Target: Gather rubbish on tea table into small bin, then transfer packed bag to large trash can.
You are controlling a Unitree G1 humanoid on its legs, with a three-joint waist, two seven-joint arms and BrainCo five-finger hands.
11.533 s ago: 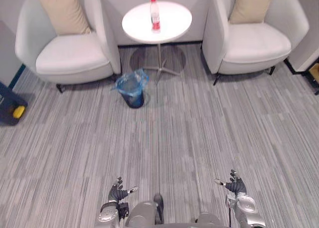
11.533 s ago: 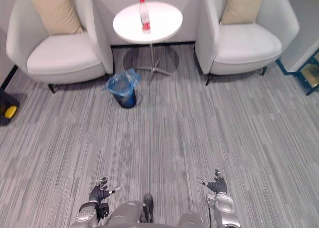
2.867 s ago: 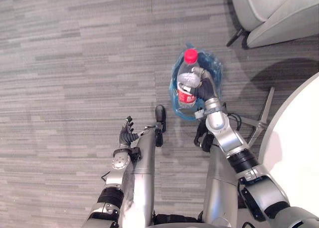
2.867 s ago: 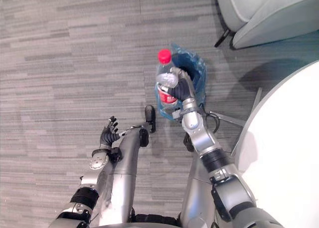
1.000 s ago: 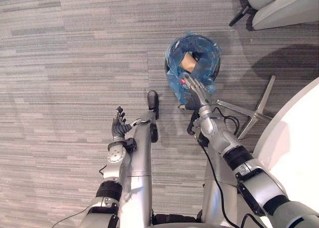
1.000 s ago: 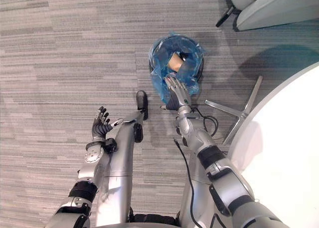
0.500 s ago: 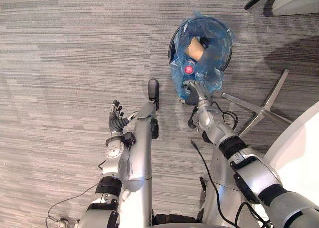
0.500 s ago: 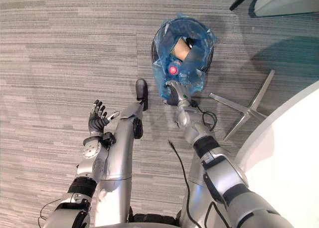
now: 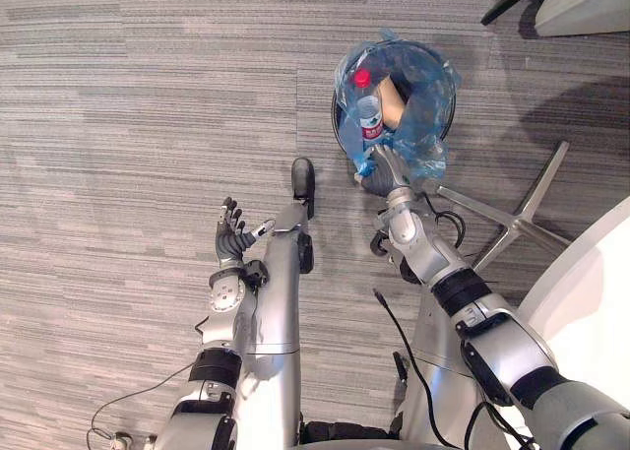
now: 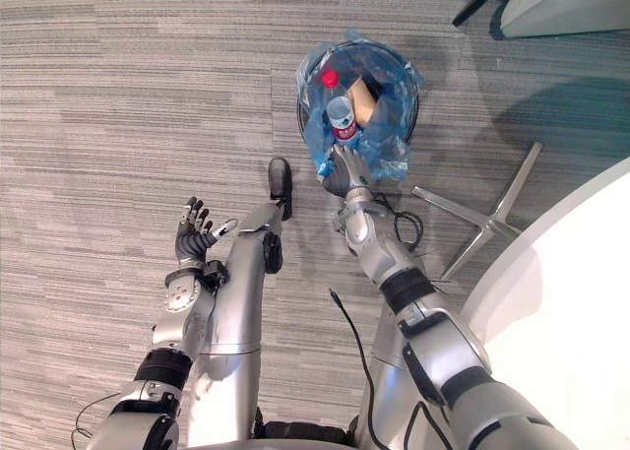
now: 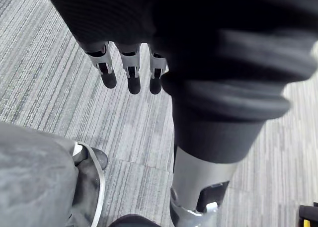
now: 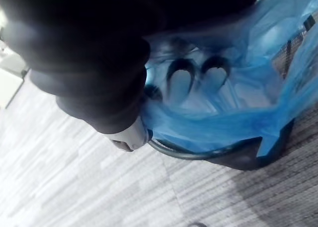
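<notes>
left eye view, looking down at grey carpet: the bottle [image 9: 370, 115] now stands slanted inside the bin [image 12: 243, 160], its red cap up near the rim on the robot's left, beside a brown cup [image 9: 394, 97]. both sit within the blue bag [image 9: 425, 140] that lines the bin

about three seconds ago the right hand held this bottle up over the bin. half a second ago the bottle lay lower in the bag, its cap close to the hand. now the right hand [image 9: 379, 174] is free of the bottle and sits at the bin's near rim, touching the bag. right wrist view shows it pressed into the blue film, and whether it grips the bag or only lies against it cannot be told

the left hand [image 9: 232, 235] hangs over bare carpet, well apart from the bin, its fingers [image 11: 130, 73] straight and spread, holding nothing. the white table [image 9: 591, 302] shows at lower right, with its metal foot [image 9: 512, 219] near the bin

what this means: the drop is done. the bottle was the one thing on the table at the start, so the gathering part looks finished. the likely next step is to take the bag by its rim, draw it shut and lift it out for the large can. the film looks thin, so a loose hold could slip under the bottle's weight
</notes>
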